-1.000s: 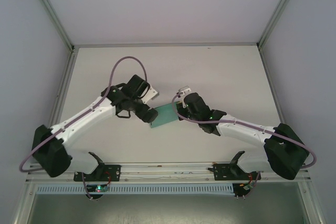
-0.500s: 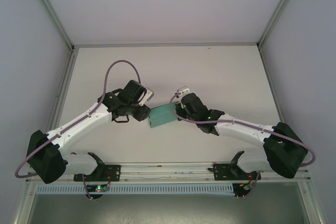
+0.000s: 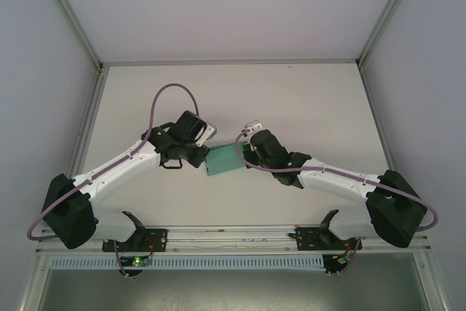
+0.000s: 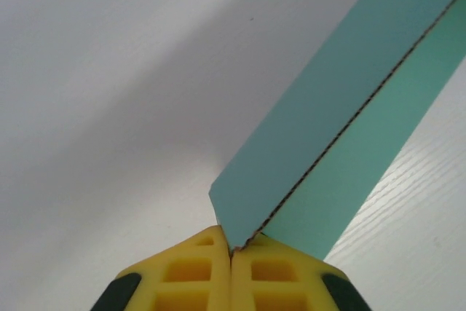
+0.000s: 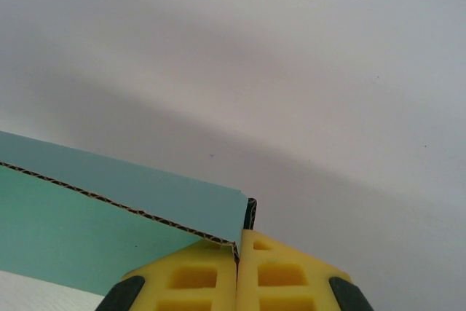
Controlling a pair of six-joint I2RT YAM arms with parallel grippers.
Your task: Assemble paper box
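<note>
1. in the top view the paper box [image 3: 223, 159], a piece of thin teal-green card, sits just below the middle of the frame, over the white bench [image 3: 306, 100] and between the two arms.
2. the left gripper [image 3: 202, 156] reaches in from the lower left and meets the left edge of the box. the right gripper [image 3: 246, 154] reaches in from the lower right and meets its right edge.
3. in the left wrist view the left gripper [image 4: 231, 251] is at bottom centre. its yellow pads [image 4: 189, 278] are pressed together, with a pointed corner of the box pinched in the seam between them.
4. from that corner the paper box [image 4: 313, 136] runs towards the upper right of the frame. two teal faces meet along a raw corrugated edge.
5. in the right wrist view the right gripper [image 5: 238, 249] is also at bottom centre. its pads are closed with no gap, and the end of the box is nipped in the seam.
6. there the paper box [image 5: 95, 209] stretches to the left edge of the frame, with a narrow face above a wider one.
7. the wrist views show soft shadow on the bench behind the card, so it looks lifted, though we cannot be sure that no part touches.
8. a purple cable [image 3: 164, 92] loops above the left arm, left of centre in the top view.
</note>
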